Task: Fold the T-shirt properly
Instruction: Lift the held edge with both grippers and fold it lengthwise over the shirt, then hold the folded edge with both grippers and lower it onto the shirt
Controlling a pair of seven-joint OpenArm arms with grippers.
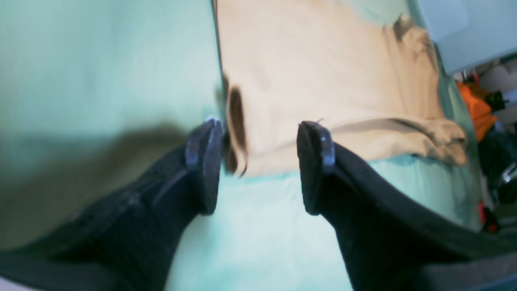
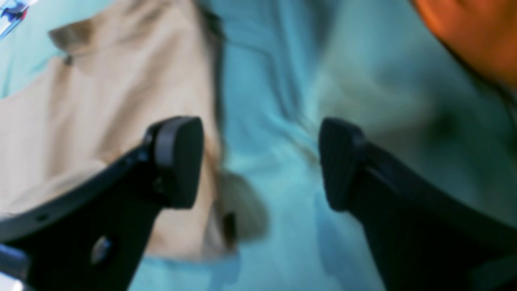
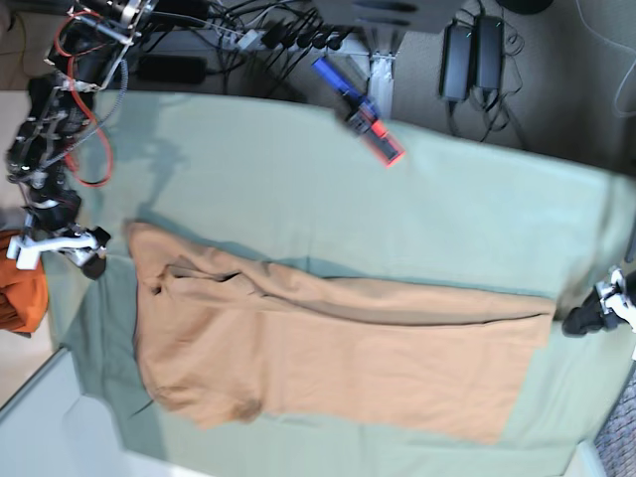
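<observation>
- Two black claws, each seen up close by its own wrist camera, one part open, the other spread wide, with nothing between the pads.
- The left gripper [image 1: 258,165] fills the lower half of its wrist view; its jaws stand apart over the pale green table cloth [image 1: 101,68], and a folded corner of the T-shirt [image 1: 323,76] lies just beyond its tips in mid frame.
- The right gripper [image 2: 260,161] stands wider open; its left pad sits in front of the tan fabric's edge, its right pad over bare green cloth. An orange bundle [image 2: 476,32] shows blurred at the upper right of that view.
- In the base view the T-shirt [image 3: 328,353] lies across the lower middle of the frame, folded lengthwise into a long band, collar end toward the left, hem end toward the right.
- The right gripper [image 3: 91,248] hangs at the left edge near the collar end; the left gripper [image 3: 586,320] sits at the right edge just beyond the hem. Neither touches the shirt.
- Farther up, a blue and red tool [image 3: 360,111] lies near the cloth's top edge, with cables [image 3: 268,35] on the floor beyond.
</observation>
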